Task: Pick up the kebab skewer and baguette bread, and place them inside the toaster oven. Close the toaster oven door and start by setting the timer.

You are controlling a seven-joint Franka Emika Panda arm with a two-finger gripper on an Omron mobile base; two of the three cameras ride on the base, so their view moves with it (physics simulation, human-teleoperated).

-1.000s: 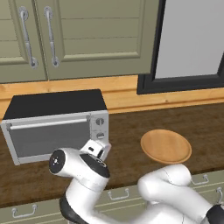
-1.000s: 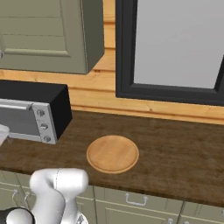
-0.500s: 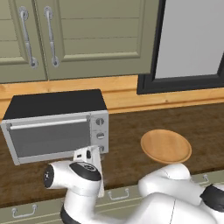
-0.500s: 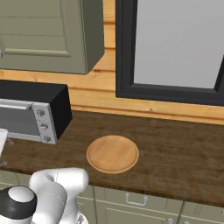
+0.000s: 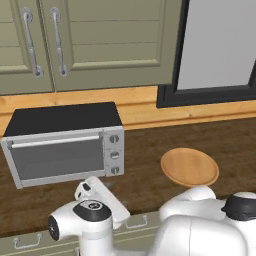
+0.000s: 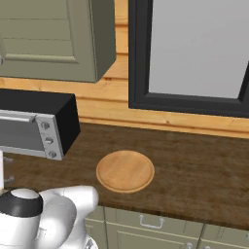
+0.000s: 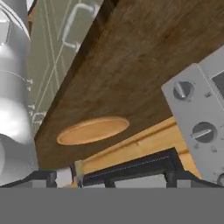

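Observation:
The toaster oven stands on the dark wooden counter at the left, silver with a black top. Its door is shut, with the bar handle along the upper edge. Three round knobs line its right side, and two of them loom close at the right of the hand view. My gripper hangs low at the counter's front edge, just in front of the oven's knob side. It is open and holds nothing. The kebab skewer and baguette bread are out of view.
A round wooden plate lies bare on the counter to the right of the oven; it also lies in the right base view. Green wall cabinets hang above, and a dark-framed window is at the right. Drawers sit below the counter.
My arm has folded downward. The hand has sunk from in front of the oven's knobs toward the counter's front edge. The oven and plate have not moved.

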